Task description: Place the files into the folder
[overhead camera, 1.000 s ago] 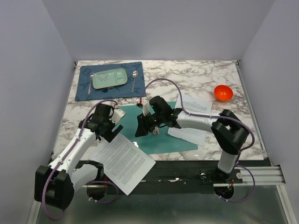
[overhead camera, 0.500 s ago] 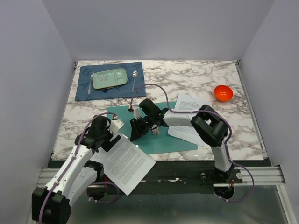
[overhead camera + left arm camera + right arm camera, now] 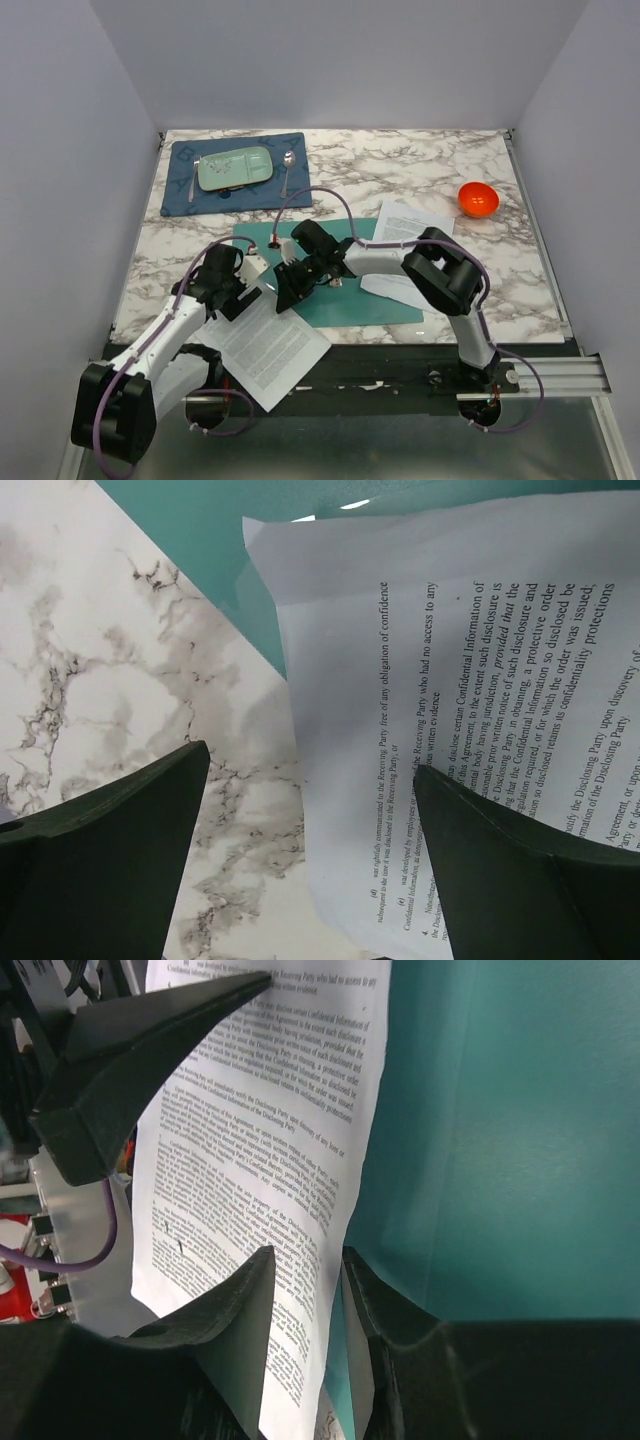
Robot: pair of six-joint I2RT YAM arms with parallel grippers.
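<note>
Teal folder (image 3: 375, 300) lies flat on the marble bench (image 3: 430, 165), near its front edge and about midway across. One printed sheet (image 3: 272, 345) lies slantwise at the folder's near left corner. Its far corner overlaps the teal, and its near part hangs out past the bench edge. More printed sheets (image 3: 412, 222) lie at the folder's right side, partly under the right arm.

Both arms reach in to that slanted sheet. The left fingers (image 3: 242, 295) are spread wide over the sheet's far left edge. In the left wrist view one finger stands over bare marble and the other over the printed text, with the sheet's corner and a strip of folder beyond them. Neither finger is clearly touching the paper.

The right fingers (image 3: 285, 292) come in low from the folder side, straddling the sheet's edge where it meets the teal. They stand close together with only a narrow gap between them. From the right wrist view, one lies over the print and the other over the folder. I cannot tell whether they are actually pinching the paper.

Toward the back left sits a dark blue placemat (image 3: 180, 195) with a pale green tray (image 3: 234, 168) and a spoon (image 3: 288, 170) on it. An orange bowl (image 3: 478, 199) stands well apart on the right.
</note>
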